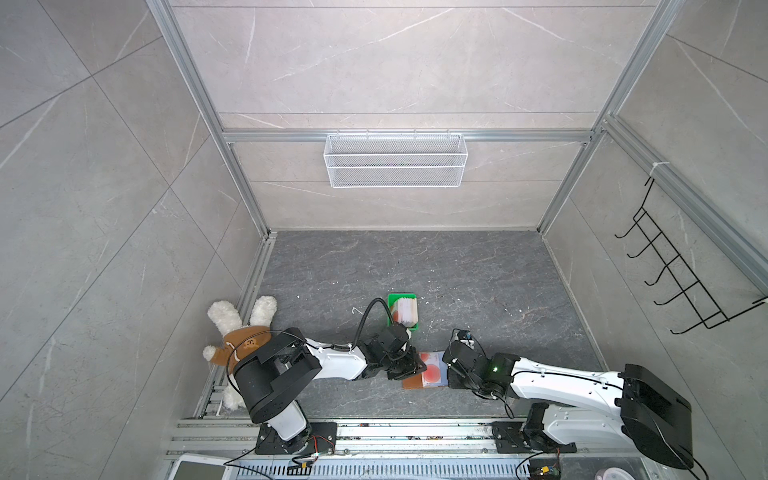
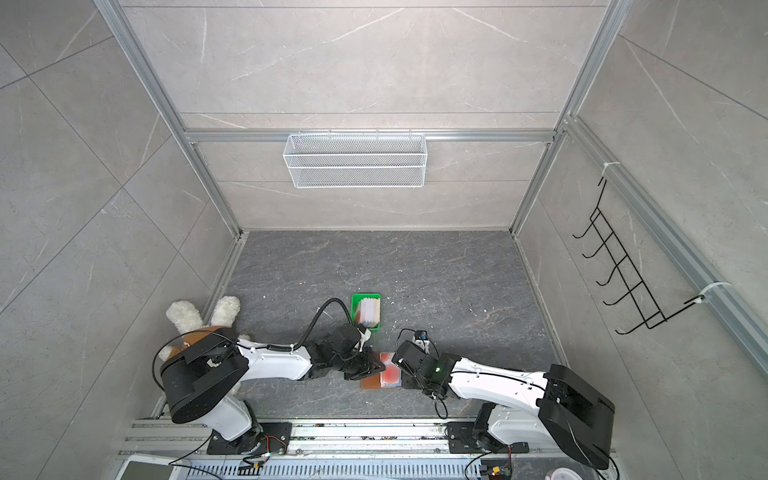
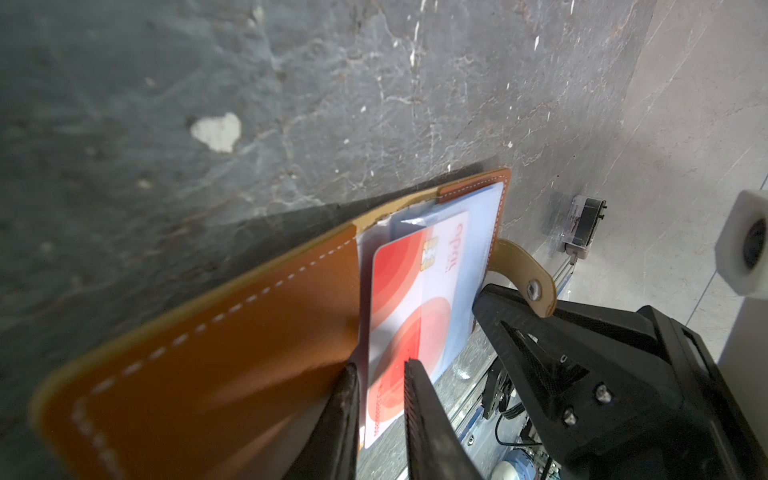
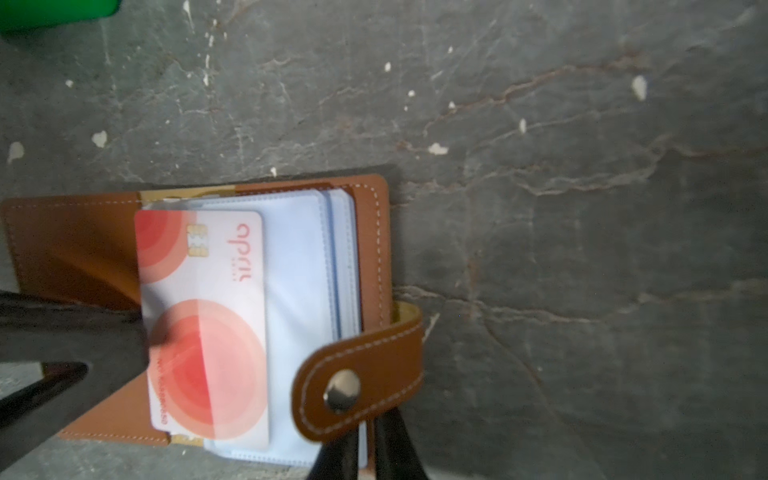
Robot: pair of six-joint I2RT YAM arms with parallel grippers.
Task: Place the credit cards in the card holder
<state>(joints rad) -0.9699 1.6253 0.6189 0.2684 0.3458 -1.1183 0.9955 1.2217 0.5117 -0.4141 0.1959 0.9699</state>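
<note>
Beside the green tray [image 1: 402, 311], the card holder [image 4: 83, 249] lies open; left pincer [image 3: 380, 399] grips a credit card [image 4: 203, 328], right pincer [image 4: 365, 453] pinches its sleeves [image 4: 307, 291].

Credit card [image 4: 203, 324]: pink logo script, digits illegible

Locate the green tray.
In both top views the green tray sits on the dark tabletop near centre, just behind the left gripper.
</note>
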